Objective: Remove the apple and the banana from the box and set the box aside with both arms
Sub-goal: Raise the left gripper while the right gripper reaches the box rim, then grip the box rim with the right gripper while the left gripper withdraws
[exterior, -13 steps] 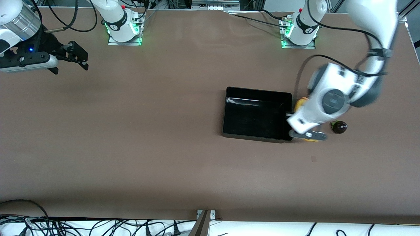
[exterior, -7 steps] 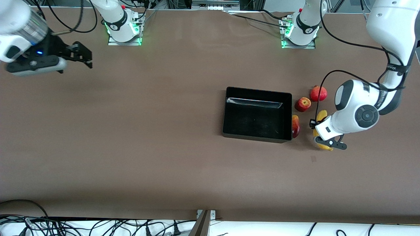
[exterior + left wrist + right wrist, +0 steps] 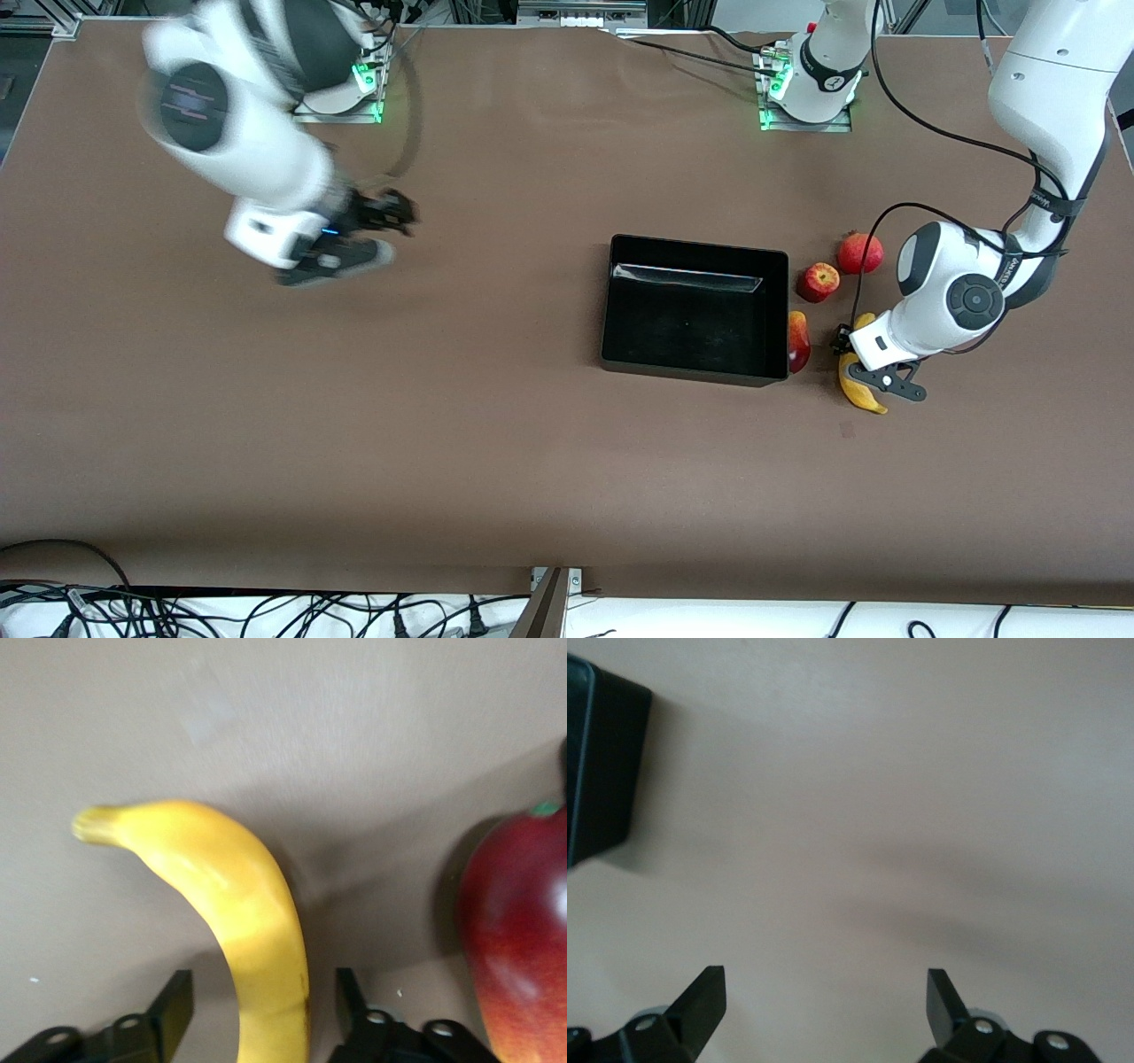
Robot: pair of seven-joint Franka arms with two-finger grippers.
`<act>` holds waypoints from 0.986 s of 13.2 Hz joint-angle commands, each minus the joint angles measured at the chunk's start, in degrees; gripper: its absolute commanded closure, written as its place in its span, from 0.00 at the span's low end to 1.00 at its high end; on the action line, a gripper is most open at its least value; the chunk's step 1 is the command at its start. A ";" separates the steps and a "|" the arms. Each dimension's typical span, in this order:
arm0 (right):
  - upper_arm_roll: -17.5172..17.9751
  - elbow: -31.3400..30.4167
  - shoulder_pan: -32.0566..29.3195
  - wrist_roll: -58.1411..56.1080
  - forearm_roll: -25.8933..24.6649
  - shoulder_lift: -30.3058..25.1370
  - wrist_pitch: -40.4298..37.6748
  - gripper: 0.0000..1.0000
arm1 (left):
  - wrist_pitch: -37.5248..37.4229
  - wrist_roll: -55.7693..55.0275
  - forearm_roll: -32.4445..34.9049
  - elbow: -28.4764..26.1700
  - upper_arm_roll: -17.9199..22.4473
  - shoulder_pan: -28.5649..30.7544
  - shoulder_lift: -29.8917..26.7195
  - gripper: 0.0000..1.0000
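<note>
Nearest the front camera: banana (image 3: 861,390) flat on the table (image 3: 496,461), toward the left arm's end. Left gripper (image 3: 873,377) low over its middle, fingers (image 3: 177,1005) spread wide, one on each side of the banana (image 3: 239,921), gaps showing, not clamped. A little farther: mango (image 3: 798,341) touching or just beside the box's (image 3: 694,365) end wall, close to the banana; same mango (image 3: 518,930) at the edge of the left wrist view. Box empty, resting on the table between the arms, closer to the left arm's end. Farther still: apple (image 3: 818,282) just beside the box's corner, then pomegranate (image 3: 860,253) near the apple. Farthest: right gripper (image 3: 390,217) in the air over bare table toward the right arm's end, well apart from the box (image 3: 598,771), fingers (image 3: 700,997) wide apart, holding nothing.
</note>
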 commanded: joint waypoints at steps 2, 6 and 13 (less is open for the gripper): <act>-0.55 2.85 9.55 18.49 0.40 7.53 7.92 0.00 | -14.36 -1.06 -2.16 4.64 -3.62 0.48 -7.76 0.00; -0.64 6.70 17.47 35.10 0.32 16.22 19.61 0.00 | -41.79 -2.63 -9.90 22.47 -5.38 -0.04 -8.74 0.00; -3.89 12.70 26.80 47.18 -4.86 30.39 32.20 0.06 | -53.72 -7.83 -10.78 29.03 -0.85 -6.07 -17.94 0.00</act>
